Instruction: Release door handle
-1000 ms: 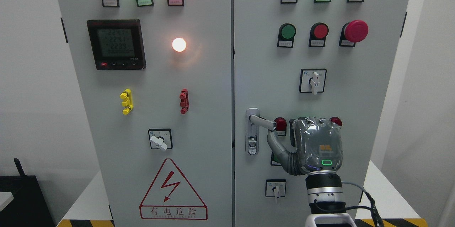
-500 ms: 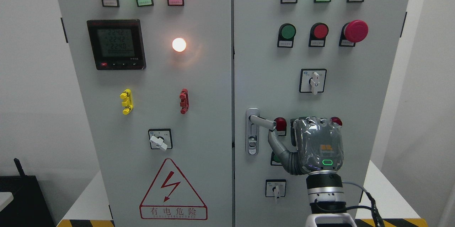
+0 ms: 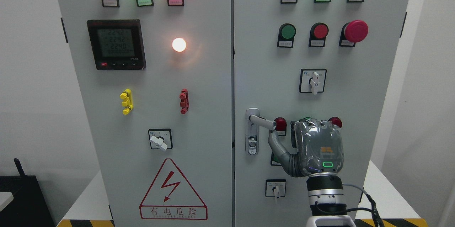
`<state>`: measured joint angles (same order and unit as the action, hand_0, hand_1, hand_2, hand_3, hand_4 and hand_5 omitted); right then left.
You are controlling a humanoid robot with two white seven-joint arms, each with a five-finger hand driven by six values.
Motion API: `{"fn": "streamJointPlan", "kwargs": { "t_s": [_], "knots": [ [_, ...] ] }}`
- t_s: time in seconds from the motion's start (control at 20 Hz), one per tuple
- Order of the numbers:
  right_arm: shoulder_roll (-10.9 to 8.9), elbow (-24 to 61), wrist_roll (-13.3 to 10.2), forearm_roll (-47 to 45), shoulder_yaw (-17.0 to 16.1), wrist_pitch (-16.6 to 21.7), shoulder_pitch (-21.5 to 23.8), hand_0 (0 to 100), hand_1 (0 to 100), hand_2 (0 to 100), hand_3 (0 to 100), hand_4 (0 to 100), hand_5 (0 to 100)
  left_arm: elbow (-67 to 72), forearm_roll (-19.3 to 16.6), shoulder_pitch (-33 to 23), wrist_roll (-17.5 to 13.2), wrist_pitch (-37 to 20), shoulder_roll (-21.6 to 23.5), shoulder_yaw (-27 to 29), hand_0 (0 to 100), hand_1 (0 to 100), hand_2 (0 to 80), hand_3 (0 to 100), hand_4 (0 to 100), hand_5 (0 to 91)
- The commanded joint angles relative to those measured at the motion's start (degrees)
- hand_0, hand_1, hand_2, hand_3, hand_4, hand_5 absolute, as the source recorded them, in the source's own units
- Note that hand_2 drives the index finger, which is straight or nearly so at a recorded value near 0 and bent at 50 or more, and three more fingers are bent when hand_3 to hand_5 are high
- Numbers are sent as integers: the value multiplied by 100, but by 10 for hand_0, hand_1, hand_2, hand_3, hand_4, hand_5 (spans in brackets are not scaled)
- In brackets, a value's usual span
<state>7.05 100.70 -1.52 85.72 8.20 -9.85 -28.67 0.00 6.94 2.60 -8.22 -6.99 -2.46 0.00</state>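
Note:
The silver door handle (image 3: 262, 121) sits on the left edge of the grey cabinet's right door (image 3: 266, 59), its lever pointing right and slightly down. My right hand (image 3: 295, 131) hovers just right of the lever's end, back of the hand facing me. Its thumb (image 3: 275, 141) stretches up-left, with the tip right under the lever's tip. The other fingers point toward the door and are not wrapped around the lever. The hand holds nothing. My left arm is out of view.
Red and green push buttons (image 3: 280, 124) lie partly hidden behind my hand. A rotary switch (image 3: 275, 188) sits below the thumb and another (image 3: 312, 81) above. The left door (image 3: 149, 113) carries a meter, lamps and a warning triangle. A white ledge (image 3: 387, 191) runs lower right.
My right hand has stayed almost in place by the lever. The handle and door have not moved.

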Motion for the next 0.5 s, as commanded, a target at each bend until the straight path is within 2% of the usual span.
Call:
{"fn": "streamJointPlan", "kwargs": {
  "t_s": [0.0,0.45],
  "knots": [
    [-37,178,-6,-11,24,9,194,444,135,944,1000,1000,964,97,0,-5,5,-4,0,62,120,389,0,0,0,0],
    [-45,696,-252,-37,6,474,564,450,134,942,1000,1000,965,97,0,-5,5,5,0,62,120,389,0,0,0,0]
  ]
}}
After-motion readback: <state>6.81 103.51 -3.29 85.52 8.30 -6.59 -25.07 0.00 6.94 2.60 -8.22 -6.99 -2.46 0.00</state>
